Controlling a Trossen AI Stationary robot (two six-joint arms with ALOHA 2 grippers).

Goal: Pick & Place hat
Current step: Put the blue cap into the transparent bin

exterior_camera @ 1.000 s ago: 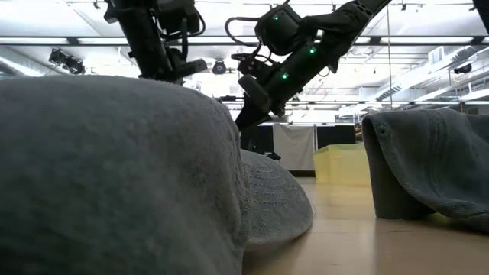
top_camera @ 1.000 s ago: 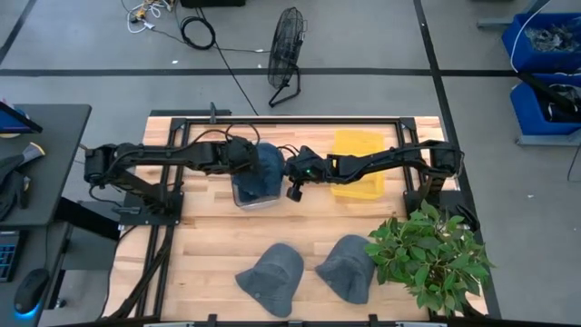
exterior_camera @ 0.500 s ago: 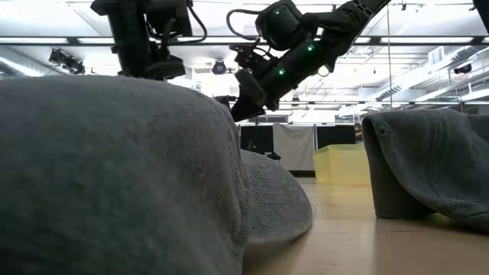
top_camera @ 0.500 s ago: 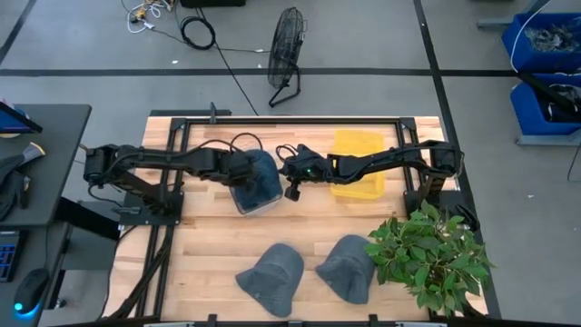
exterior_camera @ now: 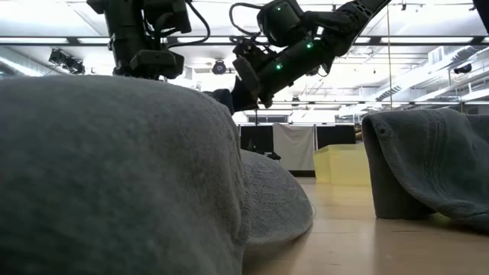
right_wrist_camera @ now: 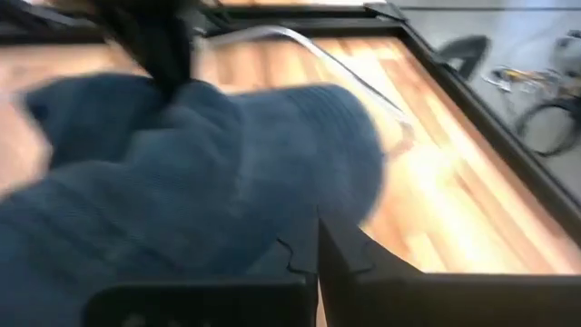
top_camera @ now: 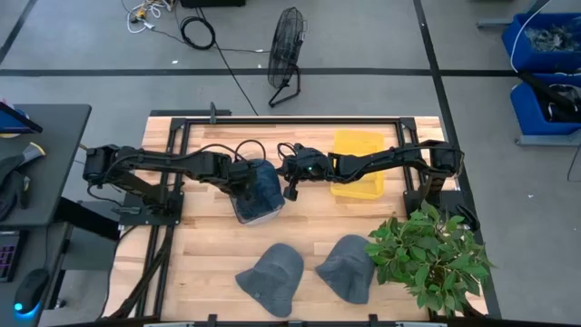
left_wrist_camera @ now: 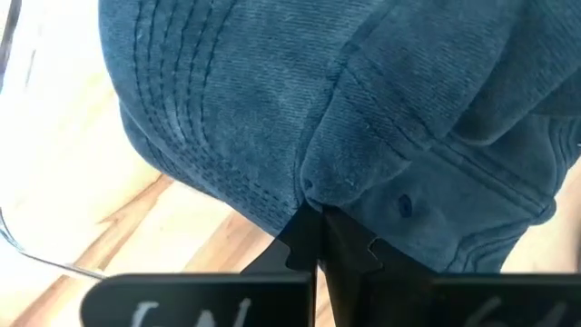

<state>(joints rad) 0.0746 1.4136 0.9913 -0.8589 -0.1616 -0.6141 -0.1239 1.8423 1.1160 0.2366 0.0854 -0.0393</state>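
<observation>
Left gripper (left_wrist_camera: 316, 238) clamped on the blue hat (top_camera: 260, 184) has slid it down over the clear bin (top_camera: 247, 212); right gripper (right_wrist_camera: 315, 250), fingers together, seemingly pinches its far edge — placement looks close.

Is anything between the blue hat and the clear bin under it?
Nothing visible. The blue hat hangs right over the clear bin, pinched by the left gripper and right gripper, both with jaws shut on its fabric.
</observation>
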